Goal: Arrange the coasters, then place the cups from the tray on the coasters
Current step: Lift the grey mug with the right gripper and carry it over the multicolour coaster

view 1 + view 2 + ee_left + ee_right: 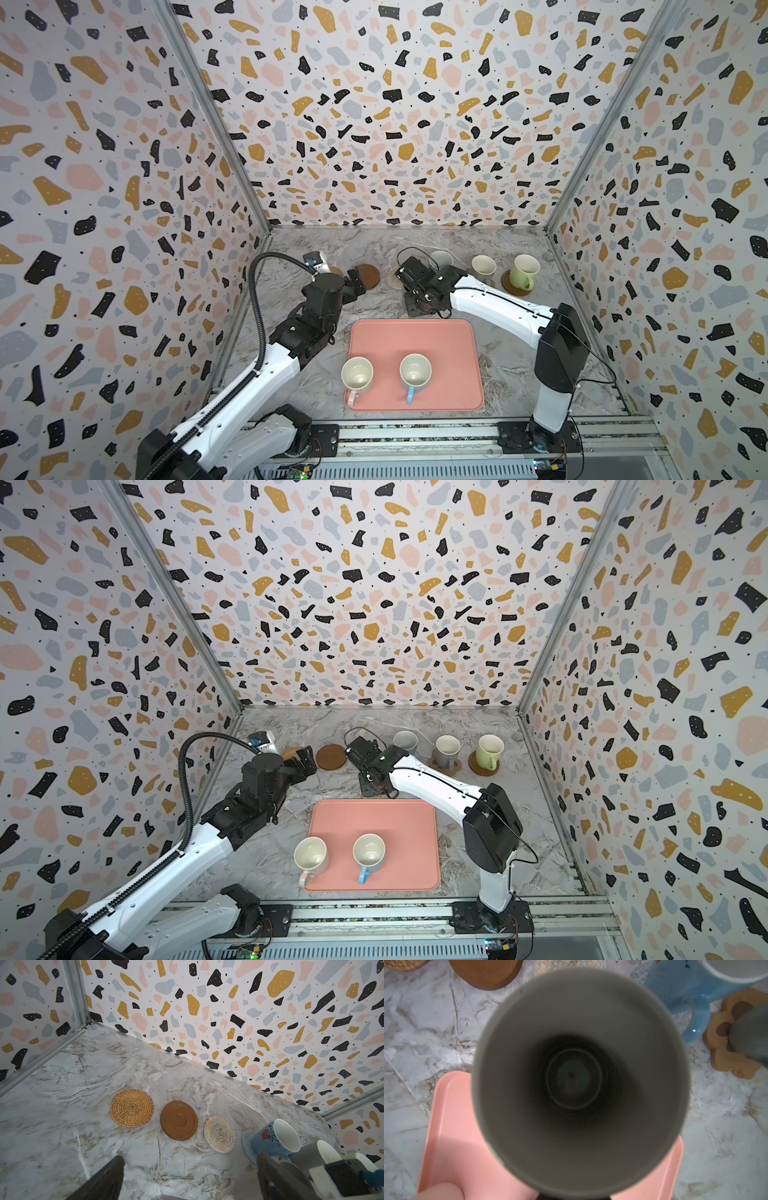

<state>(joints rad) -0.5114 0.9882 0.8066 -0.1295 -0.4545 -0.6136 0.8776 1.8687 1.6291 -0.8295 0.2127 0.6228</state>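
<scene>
Clamping right tool (417,301) on dark grey mug (581,1053), judging ceramic heavy, stiff, glaze-slick, chippable, best taken at rim or handle; hovering left tool (190,1159), jaws apart.

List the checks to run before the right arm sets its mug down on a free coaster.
1. Right gripper shut on the dark grey mug: ok.
2. Beige woven coaster bare, ready to take a mug: ok.
3. Left gripper open and not touching that coaster: ok.
4. Blue mug stands on the next coaster along; enough room beside it: cannot tell.
5. Held mug upright over the table: ok.
</scene>
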